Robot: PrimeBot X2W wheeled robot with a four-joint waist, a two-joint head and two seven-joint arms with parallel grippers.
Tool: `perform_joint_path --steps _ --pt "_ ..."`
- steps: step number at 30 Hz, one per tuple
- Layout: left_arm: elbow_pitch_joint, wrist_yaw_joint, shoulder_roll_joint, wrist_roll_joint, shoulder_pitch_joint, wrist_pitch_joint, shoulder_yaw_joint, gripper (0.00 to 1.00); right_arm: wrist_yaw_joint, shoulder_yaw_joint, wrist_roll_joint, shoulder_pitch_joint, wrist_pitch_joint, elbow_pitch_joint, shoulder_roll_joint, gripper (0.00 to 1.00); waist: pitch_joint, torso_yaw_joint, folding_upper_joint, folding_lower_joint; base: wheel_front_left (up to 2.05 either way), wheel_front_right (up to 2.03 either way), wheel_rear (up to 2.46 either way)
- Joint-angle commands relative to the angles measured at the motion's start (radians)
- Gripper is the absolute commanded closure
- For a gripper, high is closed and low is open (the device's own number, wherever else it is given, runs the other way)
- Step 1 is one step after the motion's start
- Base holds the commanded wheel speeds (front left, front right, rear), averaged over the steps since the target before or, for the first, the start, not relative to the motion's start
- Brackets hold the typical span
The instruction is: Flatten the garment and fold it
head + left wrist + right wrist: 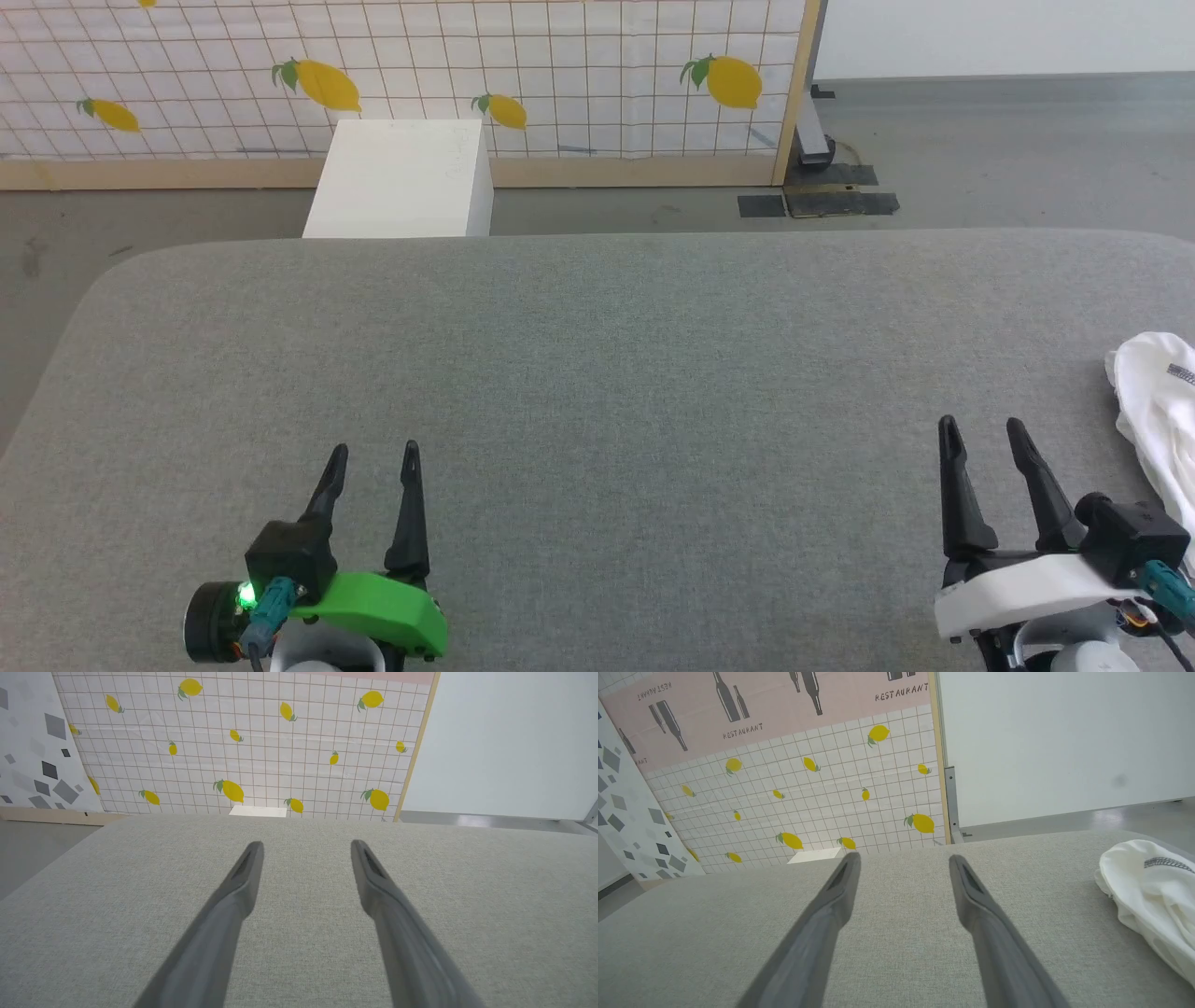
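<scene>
The garment (1159, 411) is a crumpled white heap with a strip of grey zigzag stitching, lying at the far right edge of the grey padded table (597, 373) and partly cut off by the picture's edge. In the right wrist view the garment (1148, 891) lies off to the right of my fingers. My right gripper (982, 431) stands open over bare table, just left of the garment and apart from it. At the lower left my left gripper (373, 453) is open too, with nothing between its fingers (243, 868).
A white rectangular box (401, 179) stands on the floor behind the table's far edge. A lemon-print panel (560, 75) with a wooden frame backs the scene. Grey floor lies left and beyond the table. Wide bare table stretches between the grippers.
</scene>
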Motion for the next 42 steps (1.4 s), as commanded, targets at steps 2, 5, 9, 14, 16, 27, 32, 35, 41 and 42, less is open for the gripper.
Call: perform_joint_path --steps 2,5,9,14,16,27,32,35,41,42 --pt "0.010 -0.003 -0.003 -0.006 0.006 -0.009 0.002 0.00 -0.002 0.005 0.001 0.013 -0.005 0.005 0.000 0.00 0.003 0.001 0.0000 0.0001 0.00 0.00 0.00" --pt "0.007 0.000 -0.001 0.001 0.000 0.003 0.001 1.00 0.000 0.003 0.000 0.000 0.002 0.003 0.000 1.00 0.002 0.001 0.0000 0.0001 0.00 0.00 0.00" --pt "0.004 0.000 -0.001 0.004 0.000 0.007 0.003 1.00 0.000 0.005 -0.004 0.000 0.006 -0.001 0.000 1.00 0.002 0.000 0.0000 0.0001 0.00 0.00 0.00" --pt "-0.002 0.000 -0.002 0.011 0.001 0.018 0.006 1.00 0.000 0.007 -0.013 0.001 0.017 -0.008 0.000 1.00 0.002 0.000 0.0000 0.0001 0.00 0.00 0.00" --pt "-0.005 0.000 -0.003 0.013 0.001 0.021 0.008 1.00 0.000 0.008 -0.017 0.001 0.021 -0.011 0.000 1.00 0.002 -0.001 0.0000 0.0001 0.00 0.00 0.00" --pt "-0.020 0.000 -0.005 0.028 0.002 0.043 0.015 1.00 0.000 0.014 -0.036 0.003 0.043 -0.027 0.000 1.00 0.001 -0.002 0.0000 0.0001 0.00 0.00 0.00" --pt "-0.026 -0.001 -0.006 0.034 0.003 0.053 0.019 1.00 0.000 0.017 -0.044 0.003 0.053 -0.035 0.000 1.00 0.001 -0.003 0.0000 0.0001 0.00 0.00 0.00" --pt "-0.031 -0.001 -0.007 0.039 0.003 0.059 0.021 1.00 0.000 0.019 -0.049 0.004 0.059 -0.039 0.000 1.00 0.000 -0.003 0.0000 0.0001 0.00 0.00 0.00" --pt "-0.038 -0.001 -0.008 0.046 0.004 0.071 0.025 1.00 0.000 0.022 -0.060 0.004 0.071 -0.048 0.000 1.00 0.000 -0.004 0.0000 0.0001 0.00 0.00 0.00" --pt "-0.040 -0.001 -0.008 0.048 0.004 0.073 0.026 1.00 0.000 0.022 -0.061 0.004 0.073 -0.049 0.000 1.00 0.000 -0.004 0.0000 0.0001 0.00 0.00 0.00"
